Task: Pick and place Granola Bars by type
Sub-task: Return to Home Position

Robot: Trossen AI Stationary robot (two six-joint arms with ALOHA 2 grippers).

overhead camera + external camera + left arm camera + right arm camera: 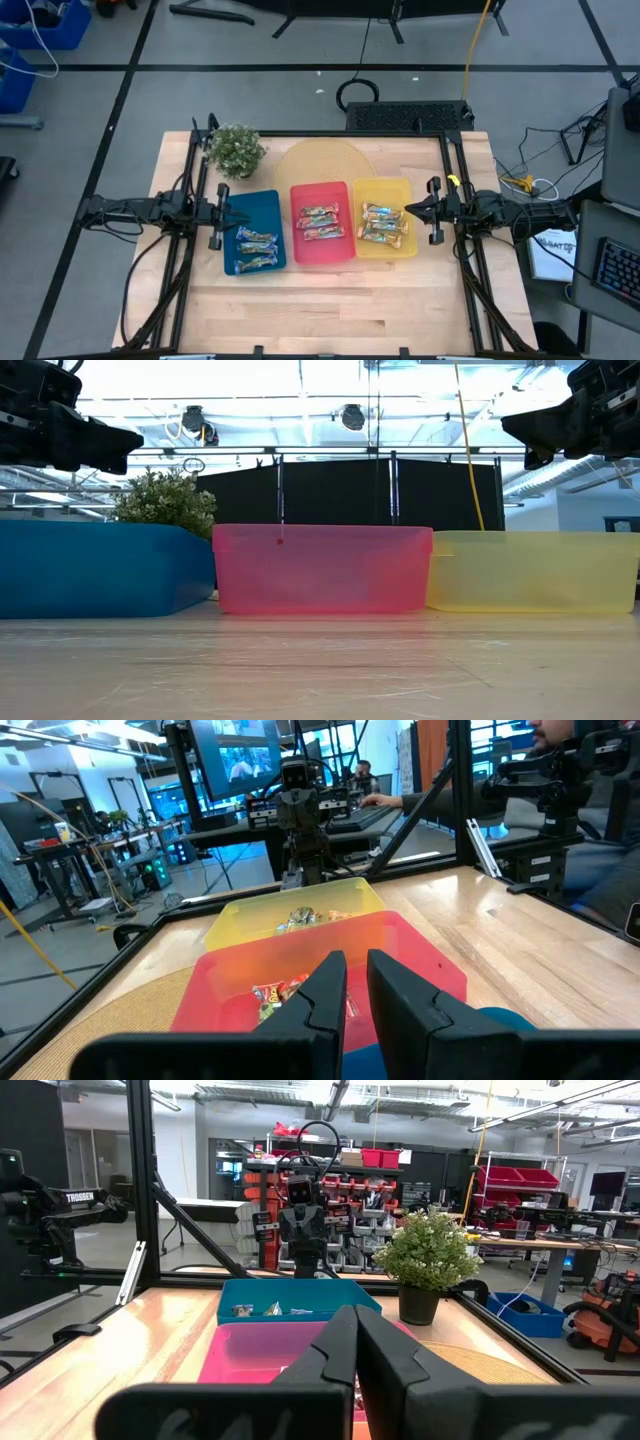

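The granola bars lie sorted in three trays in the high view. Blue-silver bars (256, 250) are in the blue tray (262, 205), red-green ones (321, 222) in the red tray (300, 252), and orange-gold ones (383, 224) in the yellow tray (395, 187). My left gripper (238, 214) (356, 970) hovers over the blue tray's left edge, its fingers a narrow gap apart and holding nothing. My right gripper (407, 210) (355, 1325) hovers at the yellow tray's right edge, shut and empty. The low view shows both grippers well above the trays.
A small potted plant (236, 150) stands at the far left of the table. A round tan mat (325, 160) lies under the far ends of the trays. Bare wood (330, 305) stretches along the near side. A person (560, 740) sits beyond the table's right side.
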